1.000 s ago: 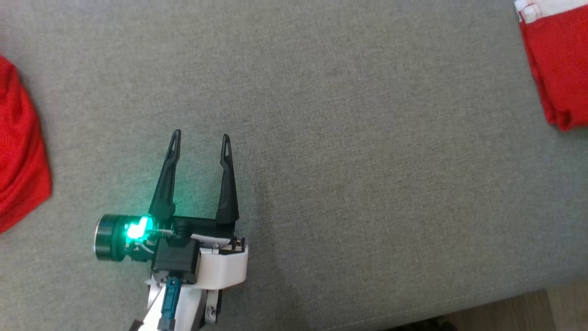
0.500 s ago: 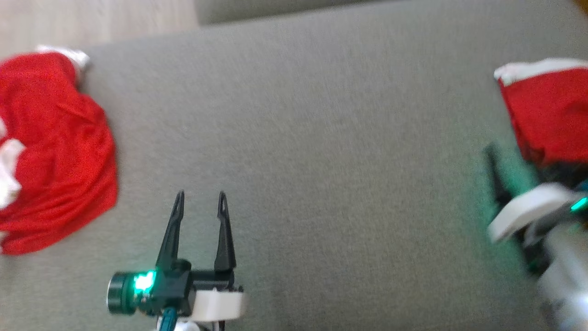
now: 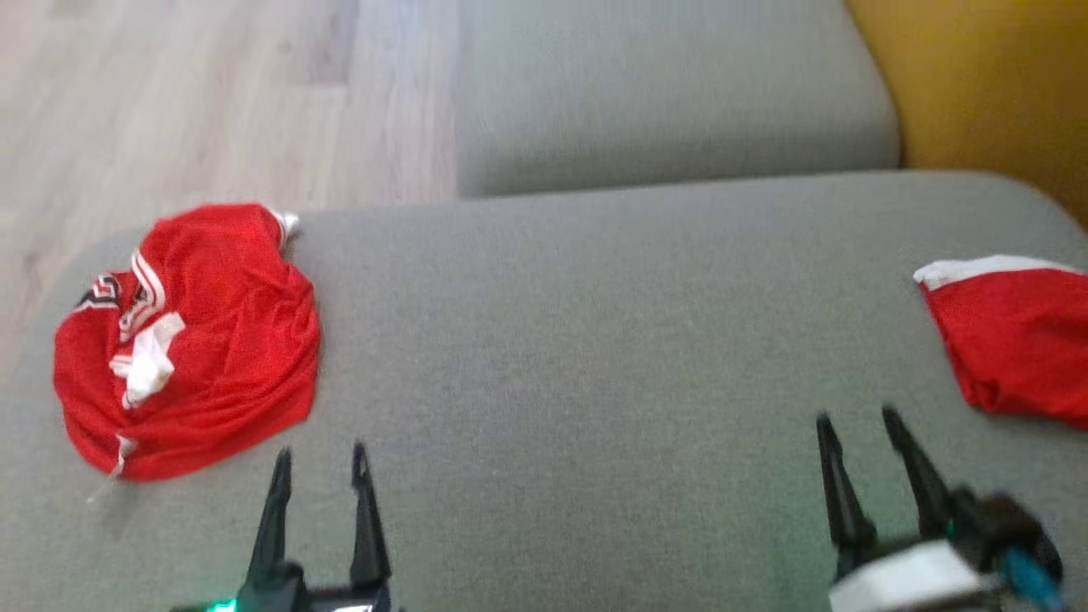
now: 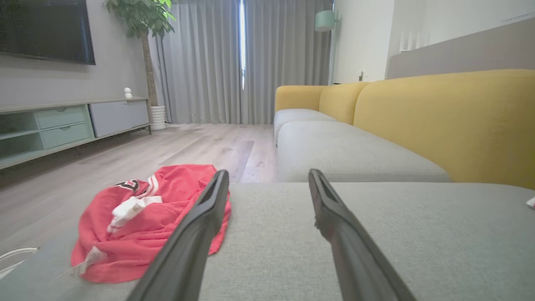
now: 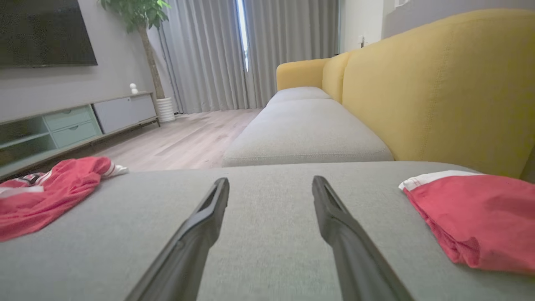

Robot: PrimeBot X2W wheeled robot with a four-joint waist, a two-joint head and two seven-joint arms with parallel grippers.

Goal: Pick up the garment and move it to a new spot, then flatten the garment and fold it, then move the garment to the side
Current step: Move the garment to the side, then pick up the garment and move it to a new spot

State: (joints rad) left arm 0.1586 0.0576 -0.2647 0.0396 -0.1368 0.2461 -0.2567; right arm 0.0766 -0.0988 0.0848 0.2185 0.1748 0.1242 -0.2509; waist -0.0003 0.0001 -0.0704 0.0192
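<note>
Now | left gripper (image 3: 321,448) spread wide, empty | right gripper (image 3: 855,414) spread wide, empty

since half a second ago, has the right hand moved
Yes. The right hand has drawn back leftward from the folded garment and now stands clear of it.

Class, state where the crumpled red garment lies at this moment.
In the head view the crumpled red garment lies at the left end of the grey cushion, beyond the open left gripper, beside the wooden floor.
</note>
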